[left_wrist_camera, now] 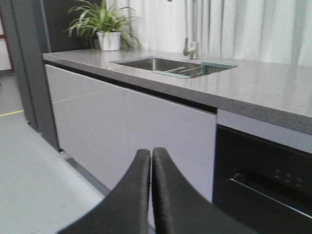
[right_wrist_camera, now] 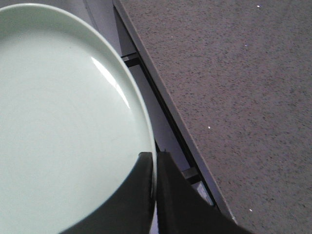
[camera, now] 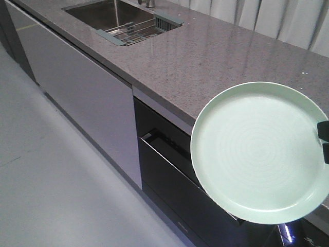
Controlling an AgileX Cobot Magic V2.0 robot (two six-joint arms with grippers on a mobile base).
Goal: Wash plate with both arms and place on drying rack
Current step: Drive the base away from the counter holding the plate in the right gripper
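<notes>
Your right pincer (right_wrist_camera: pixel 155 168) clamps the plate (camera: pixel 254 154) at its three o'clock rim; your left pincer (left_wrist_camera: pixel 151 165) sits pressed together.

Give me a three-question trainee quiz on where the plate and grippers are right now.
1. True or false: the left gripper holds the plate.
2. The right gripper clamps the plate at: A its centre, B its rim, C nowhere.
3. Fill in: the drying rack sits over the ____.

Key: 1 false, the left gripper is shut on nothing. 2 B. 3 sink.
</notes>
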